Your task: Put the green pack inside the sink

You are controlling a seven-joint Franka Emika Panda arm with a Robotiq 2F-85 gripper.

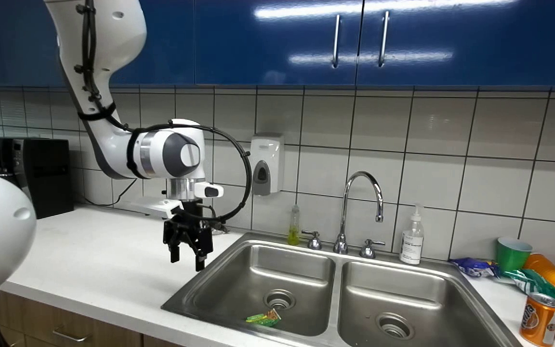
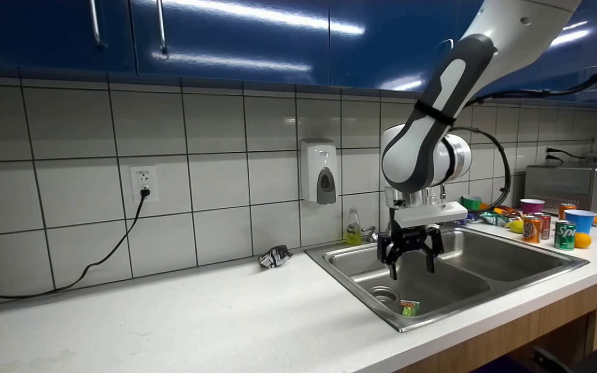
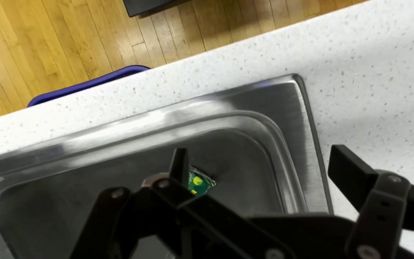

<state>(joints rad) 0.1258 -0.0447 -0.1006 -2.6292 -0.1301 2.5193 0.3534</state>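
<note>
Green pack [image 1: 269,319] in sink [image 1: 335,294], near drain [image 1: 279,300]. Tool [image 2: 411,268] spread wide. Green can [image 2: 565,235] lettered "Spri".

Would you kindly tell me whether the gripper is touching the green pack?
Apart: in both exterior views, the open gripper hangs higher than the green pack, with part of the sink showing between them.

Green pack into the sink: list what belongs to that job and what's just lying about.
For the job: sink; green pack, already in it; gripper, open.

Just lying about, among others: crumpled wrapper, green cup, toppled orange cup, orange can, Sprite can, blue cup.
</note>
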